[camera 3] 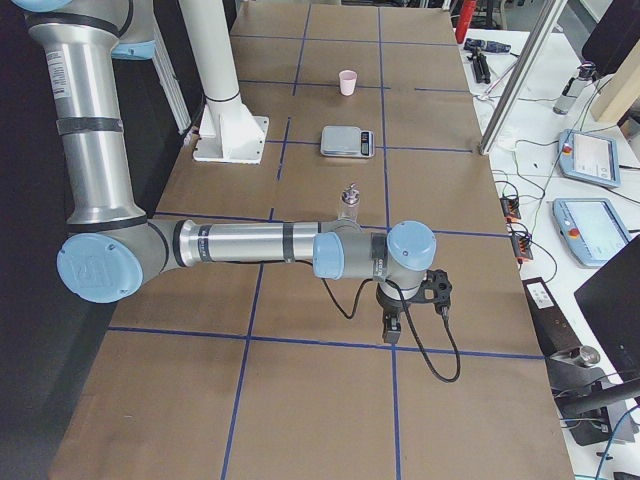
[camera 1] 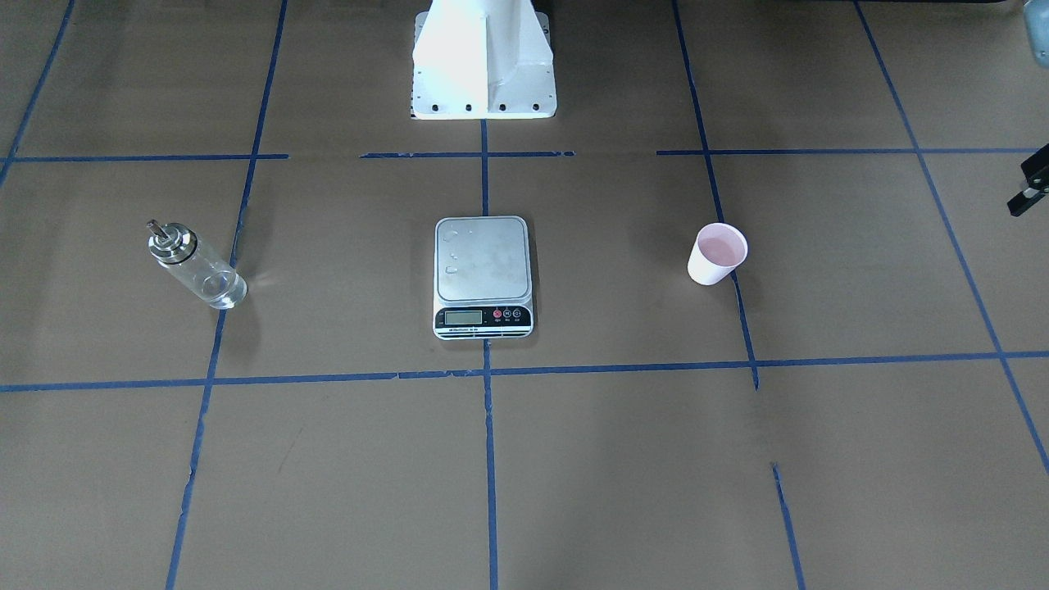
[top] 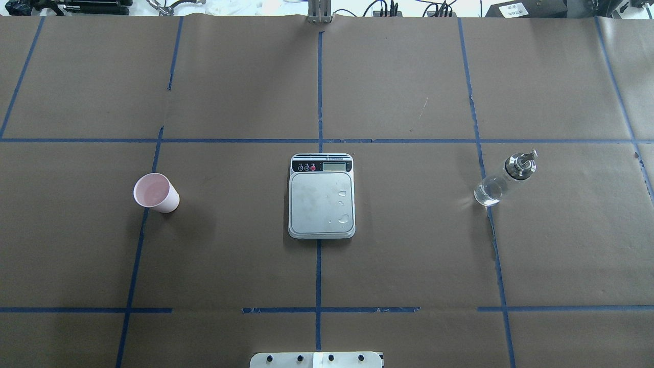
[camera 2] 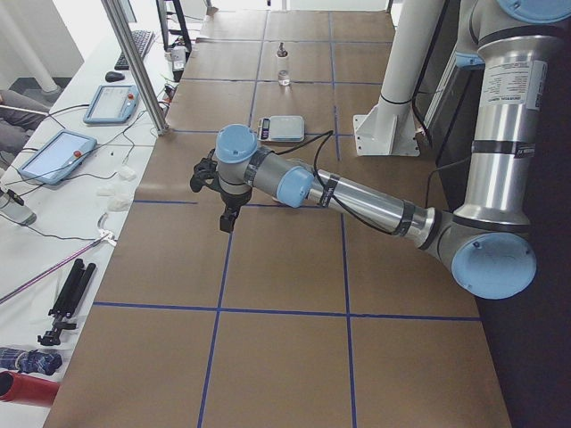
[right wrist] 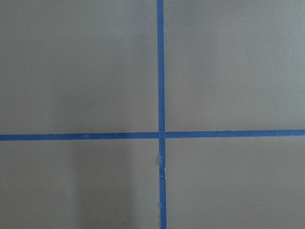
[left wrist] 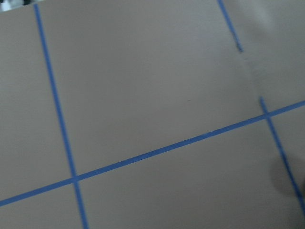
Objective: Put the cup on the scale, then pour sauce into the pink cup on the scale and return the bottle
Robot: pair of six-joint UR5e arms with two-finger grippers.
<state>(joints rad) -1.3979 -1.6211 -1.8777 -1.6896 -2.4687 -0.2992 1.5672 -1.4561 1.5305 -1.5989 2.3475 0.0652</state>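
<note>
Scale [top: 321,197] sits at the middle of the table [top: 409,245], its black display strip turned away from the robot's white pedestal [camera 1: 483,61], and we see a few water drops [top: 345,219] on its silver platform. The cup [top: 156,192] stands upright on the table, well apart from the scale on the robot's left side. The bottle [top: 503,179] stands upright, well apart from the scale on the robot's right side, with its spout on top. Between the scale and each of them we see brown paper crossed by blue tape lines [top: 319,92].

The left pincer [camera 2: 227,221] hangs fingers down above the table, farther from the scale than the cup on that same side. Its jaws stand wide open. The right pincer [camera 3: 390,332] hangs fingers down beyond the bottle on the scale's other side, and its jaws are wide open too. Both wrist views show brown paper and crossing tape.

Past the table edge on the scale's display side stand a metal pole [camera 2: 134,62] and handheld tablets [camera 2: 53,153] with cables on a white bench.
</note>
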